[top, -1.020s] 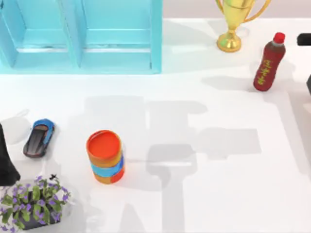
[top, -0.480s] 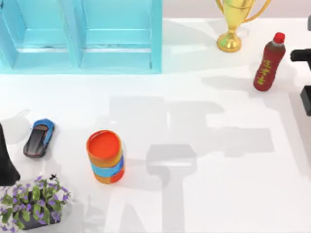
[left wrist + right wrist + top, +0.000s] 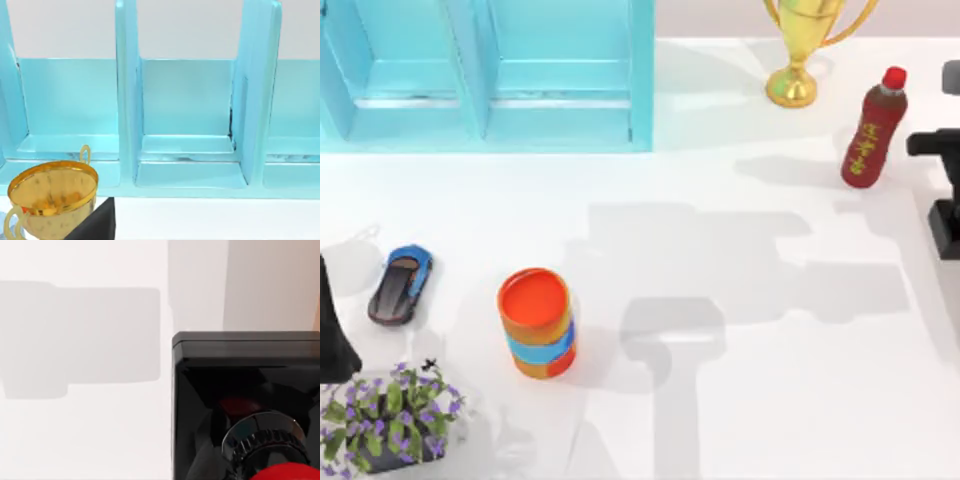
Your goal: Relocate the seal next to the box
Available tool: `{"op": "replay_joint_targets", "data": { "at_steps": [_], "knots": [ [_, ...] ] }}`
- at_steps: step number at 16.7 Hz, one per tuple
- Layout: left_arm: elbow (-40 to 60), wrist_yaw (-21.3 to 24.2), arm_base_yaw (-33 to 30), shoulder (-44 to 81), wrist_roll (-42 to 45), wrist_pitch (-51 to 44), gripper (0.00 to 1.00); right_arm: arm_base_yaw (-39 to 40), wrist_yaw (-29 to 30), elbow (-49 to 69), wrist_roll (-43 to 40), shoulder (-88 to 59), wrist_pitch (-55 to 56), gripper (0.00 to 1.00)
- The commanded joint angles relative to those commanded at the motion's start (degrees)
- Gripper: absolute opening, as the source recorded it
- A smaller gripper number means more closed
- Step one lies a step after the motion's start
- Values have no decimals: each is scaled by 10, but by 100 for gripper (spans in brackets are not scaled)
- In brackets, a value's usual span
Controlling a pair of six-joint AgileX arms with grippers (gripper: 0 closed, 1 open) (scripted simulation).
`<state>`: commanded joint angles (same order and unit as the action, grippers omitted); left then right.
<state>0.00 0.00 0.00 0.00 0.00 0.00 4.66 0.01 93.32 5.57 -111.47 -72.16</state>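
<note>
The seal [image 3: 240, 370] sits close in the right wrist view, with a black square base, a knurled metal collar and a red knob nearest the camera. It hangs high above the white table, carried by my right gripper [image 3: 945, 215] at the table's right edge, in front of the dark-red bottle [image 3: 872, 128]. The fingers themselves are hidden. The box [image 3: 560, 110] is the large cyan compartmented one at the back left, also in the left wrist view [image 3: 187, 115]. My left arm [image 3: 332, 335] stays parked at the left edge.
A gold trophy [image 3: 798, 50] stands at the back, right of the box. An orange and blue can [image 3: 537, 322] stands front centre-left. A blue toy car [image 3: 400, 284] and a potted purple plant [image 3: 390, 415] lie at the front left.
My right arm has come further in from the right edge and toward the table's front. Its shadow on the table has slid to the right. Everything else is still.
</note>
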Motion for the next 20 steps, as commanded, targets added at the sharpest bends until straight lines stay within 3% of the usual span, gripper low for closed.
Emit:
{"op": "replay_joint_targets", "data": {
  "at_steps": [1,14,20],
  "knots": [
    [0,0,0,0,0,0,100,0,0,0,0,0,0,0],
    [0,0,0,0,0,0,100,0,0,0,0,0,0,98],
    [0,0,0,0,0,0,100,0,0,0,0,0,0,100]
  ]
}}
